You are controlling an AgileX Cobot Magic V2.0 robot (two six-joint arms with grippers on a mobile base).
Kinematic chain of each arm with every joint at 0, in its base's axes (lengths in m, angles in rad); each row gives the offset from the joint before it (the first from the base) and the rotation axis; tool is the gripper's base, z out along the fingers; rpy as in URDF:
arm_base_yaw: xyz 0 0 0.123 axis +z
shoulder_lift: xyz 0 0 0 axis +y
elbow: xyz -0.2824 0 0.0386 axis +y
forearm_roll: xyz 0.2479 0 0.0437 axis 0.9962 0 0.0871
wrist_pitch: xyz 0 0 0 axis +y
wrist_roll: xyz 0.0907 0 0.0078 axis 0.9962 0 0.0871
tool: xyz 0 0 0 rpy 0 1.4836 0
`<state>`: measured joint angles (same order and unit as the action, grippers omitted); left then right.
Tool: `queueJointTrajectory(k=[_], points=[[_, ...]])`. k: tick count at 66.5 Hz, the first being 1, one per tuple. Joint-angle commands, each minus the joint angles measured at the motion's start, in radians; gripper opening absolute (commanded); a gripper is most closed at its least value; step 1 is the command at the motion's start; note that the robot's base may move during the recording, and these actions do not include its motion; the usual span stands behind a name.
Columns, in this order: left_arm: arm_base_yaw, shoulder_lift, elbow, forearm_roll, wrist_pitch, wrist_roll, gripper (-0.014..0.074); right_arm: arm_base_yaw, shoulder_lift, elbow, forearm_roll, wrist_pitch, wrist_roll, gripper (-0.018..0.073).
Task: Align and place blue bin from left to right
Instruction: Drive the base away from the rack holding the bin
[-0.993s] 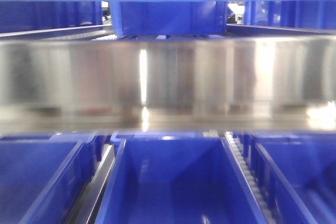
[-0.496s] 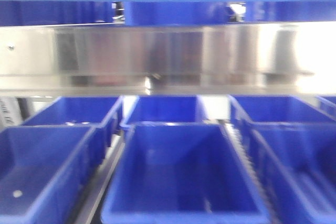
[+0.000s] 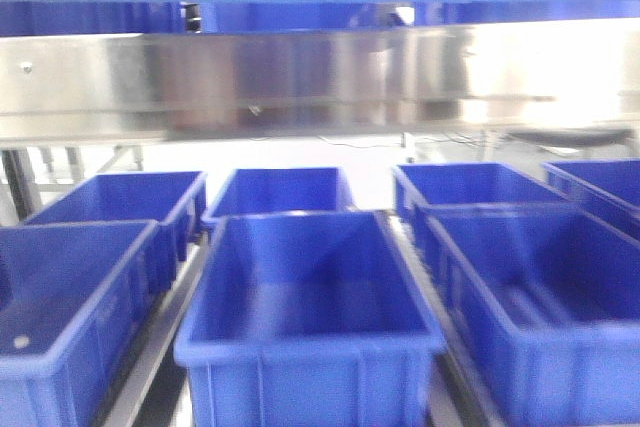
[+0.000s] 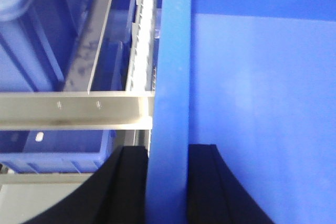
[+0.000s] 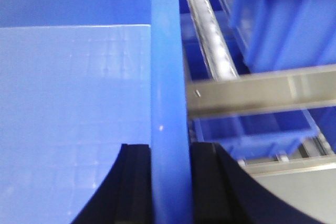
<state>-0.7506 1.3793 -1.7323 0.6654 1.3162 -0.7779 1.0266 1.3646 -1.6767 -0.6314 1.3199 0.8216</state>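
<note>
Evidently the work is about halfway. The blue bin [image 4: 252, 103] appears to be held up over the rack and has not yet been set down. The left tool [image 4: 168, 156] is clamped on one side wall, with a matte black finger on each face of it. The right tool [image 5: 170, 153] pinches the opposite wall the same way.

In the front view, several shelf bins [image 3: 310, 287] already sit in rows on the rack, fairly square to one another. Which gap the carried one is meant for I cannot tell, so lowering it and lining it up remain.

The bins are moulded plastic, smooth and slightly glossy, with thick rims and walls that taper inward to the floor. All the ones in view look empty. A brushed steel beam [image 3: 300, 77] crosses above them and throws back pale reflections. A roller track [image 5: 210, 40] of small pale wheels runs between the rows.
</note>
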Motion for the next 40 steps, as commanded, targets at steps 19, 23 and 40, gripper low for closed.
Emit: queueJointTrajectory(k=[19, 23, 40], points=[[-0.030, 0.000, -0.018, -0.048, -0.095, -0.007, -0.0111, 0.025, -0.001, -0.008, 0.029, -0.102, -0.004, -0.0162], [-0.030, 0.000, -0.018, -0.048, -0.095, -0.007, -0.0111, 0.025, -0.001, -0.008, 0.029, -0.102, -0.004, -0.0162], [-0.030, 0.000, -0.018, -0.048, -0.095, -0.007, -0.0111, 0.025, -0.001, -0.008, 0.029, -0.102, -0.004, -0.0162]])
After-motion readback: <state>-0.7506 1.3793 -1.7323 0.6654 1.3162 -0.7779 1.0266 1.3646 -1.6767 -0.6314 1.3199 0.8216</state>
